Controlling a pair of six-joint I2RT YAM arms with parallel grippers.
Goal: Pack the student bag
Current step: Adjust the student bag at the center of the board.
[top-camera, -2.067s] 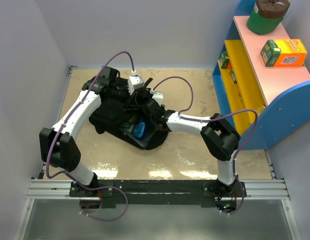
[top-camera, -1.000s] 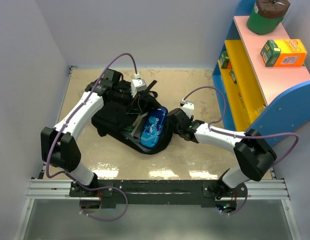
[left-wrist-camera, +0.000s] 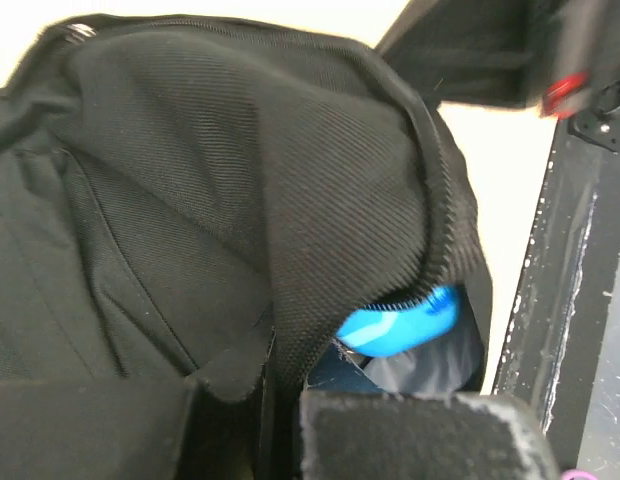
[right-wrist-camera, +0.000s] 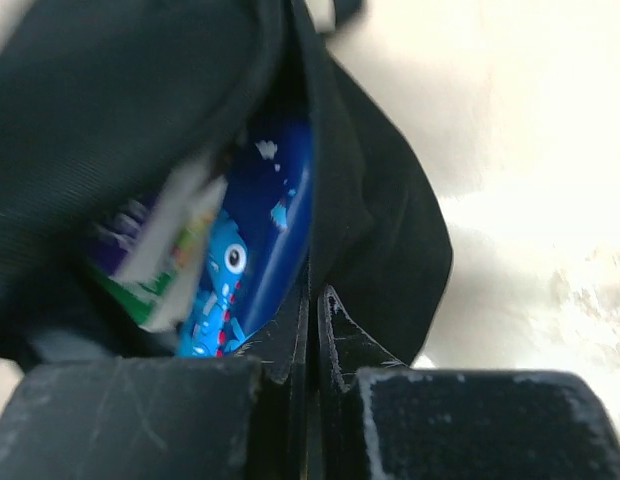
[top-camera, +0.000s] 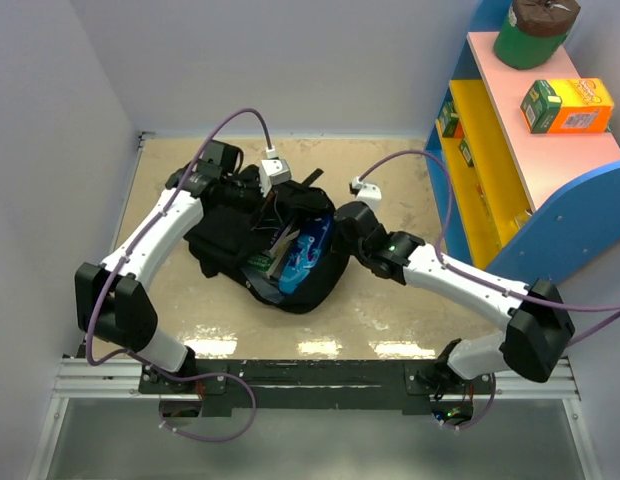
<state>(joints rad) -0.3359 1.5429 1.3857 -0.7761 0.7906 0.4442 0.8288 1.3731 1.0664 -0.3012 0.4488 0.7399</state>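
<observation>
Beige tabletop (top-camera: 390, 300) between white walls, coloured shelf unit (top-camera: 510, 150) at the right edge of the overhead view. Student bag (top-camera: 225, 245) lies slumped at centre frame, mouth toward the right and gaping — a blue pencil case (top-camera: 308, 255) and a green-and-white packet (right-wrist-camera: 170, 250) show inside.

Left gripper (top-camera: 282, 205) sits at the upper rim of the mouth. In its wrist view the jaws are closed down narrow, with a fold of black weave running down between them, so I read it as pinching the top flap. Right gripper (right-wrist-camera: 312, 310) is at the right side of the opening. Its fingers are pressed together and the bag's edge runs straight into the seam between the tips — it looks like a pinch on the rim, though the contact itself is hidden.

Handling, my judgement: soft, limp woven fabric with no frame. It will sag and fold wherever it is not held, and the mouth will likely collapse if either pinch lets go. Not fragile, not slippery; the coarse weave should give the pads good bite. With contents inside it is probably too floppy to lift by one corner. Best holds: the stiffer zipper edge of the opening, one grip each side, pulled apart. The strap (top-camera: 312, 180) near the top of the bag is a second choice.
</observation>
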